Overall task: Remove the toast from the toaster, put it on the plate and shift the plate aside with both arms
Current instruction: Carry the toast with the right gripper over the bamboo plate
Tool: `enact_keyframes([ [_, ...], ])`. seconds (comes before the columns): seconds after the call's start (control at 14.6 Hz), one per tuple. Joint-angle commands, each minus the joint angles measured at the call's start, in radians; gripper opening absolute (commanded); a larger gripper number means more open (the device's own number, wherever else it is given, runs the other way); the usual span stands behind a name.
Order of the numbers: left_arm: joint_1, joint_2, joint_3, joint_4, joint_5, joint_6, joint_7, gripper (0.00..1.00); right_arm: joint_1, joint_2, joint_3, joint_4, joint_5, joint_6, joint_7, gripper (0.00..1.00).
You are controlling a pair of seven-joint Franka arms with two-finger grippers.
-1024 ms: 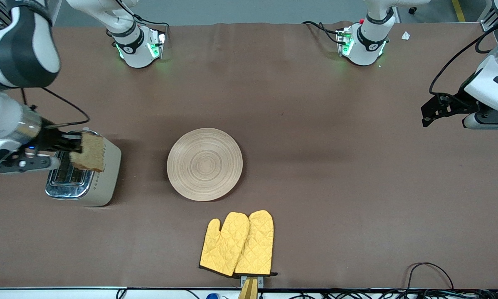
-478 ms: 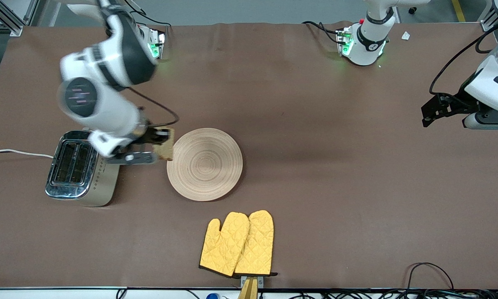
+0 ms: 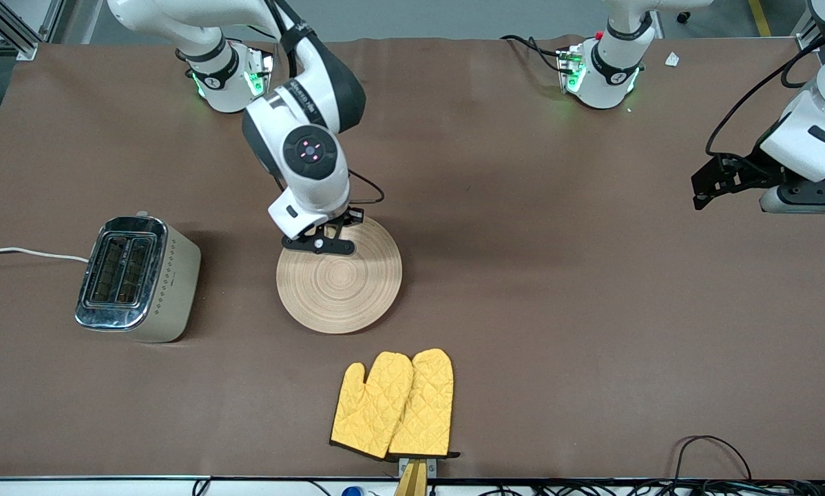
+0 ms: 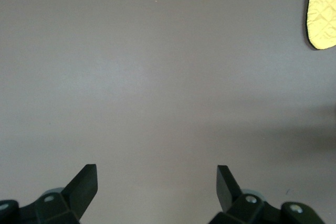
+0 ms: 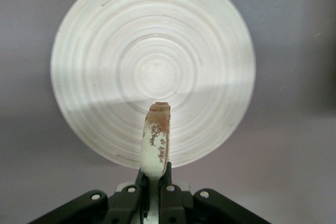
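Wooden plate (image 3: 339, 273) lies at centre frame on the counter (image 3: 523, 289). Over its upper rim the right gripper (image 5: 155, 182) pinches the toast (image 5: 156, 142) edge-on. At the frame's right edge the left gripper (image 4: 156, 174) waits, spread wide, holding nothing.

Plate (image 3: 357, 289): light wood, concentric ring grain. Oven mitts (image 3: 393, 404) beside plate: yellow, quilted diamond pattern. Toaster (image 3: 137, 279): chrome and cream. Table (image 3: 557, 310): brown.

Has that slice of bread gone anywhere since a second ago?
Yes. The right gripper has carried the toast away from the toaster and now holds it edge-on over the plate.
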Motion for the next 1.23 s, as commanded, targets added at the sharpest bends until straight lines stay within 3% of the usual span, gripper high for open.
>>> enact_keyframes([
  [0.0, 0.004, 0.011, -0.006, 0.02, 0.016, -0.009, -0.016, 1.0, -0.045, -0.006, 0.002, -0.006, 0.17, 0.075, 0.008, 0.0],
  [0.2, 0.004, 0.011, -0.006, 0.018, 0.016, -0.009, -0.014, 1.0, -0.059, -0.006, 0.005, -0.049, 0.26, 0.159, 0.005, 0.0],
  [0.41, 0.005, 0.01, -0.006, 0.017, 0.014, -0.01, -0.014, 1.0, -0.071, -0.007, 0.004, -0.112, 0.407, 0.245, -0.047, 0.0],
  [0.68, 0.001, 0.01, -0.006, 0.017, 0.016, -0.01, -0.016, 1.0, -0.11, -0.006, 0.002, -0.198, 0.559, 0.322, -0.3, 0.0],
  [1.16, -0.002, 0.01, -0.008, 0.018, 0.017, -0.009, -0.016, 1.0, -0.165, 0.008, -0.005, -0.241, 0.553, 0.353, -0.524, 0.0],
])
